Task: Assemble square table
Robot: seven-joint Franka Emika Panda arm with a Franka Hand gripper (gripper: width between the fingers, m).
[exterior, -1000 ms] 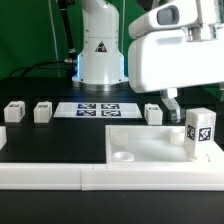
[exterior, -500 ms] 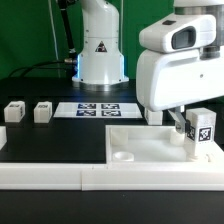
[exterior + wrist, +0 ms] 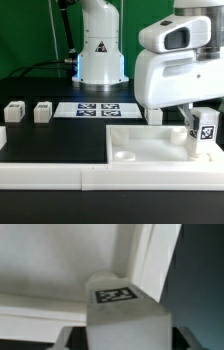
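The wrist view shows what the arm's bulk hides from outside: the dark fingers (image 3: 72, 339) are clamped on either side of the tagged leg (image 3: 118, 303), with a corner of the square slab (image 3: 60, 272) beyond it.

The exterior view gives the surroundings. The tagged leg (image 3: 203, 135) sits at the three o'clock end of the square slab (image 3: 140, 145). On the dark worktop (image 3: 60, 140), the outer loose leg (image 3: 14, 112) and inner loose leg (image 3: 42, 112) lie out at nine o'clock. A third loose leg (image 3: 155, 116) is at the slab's twelve o'clock, with the marker board (image 3: 97, 109) nearby.

Half a second ago the tagged leg stood straight. Now its tag leans slightly.
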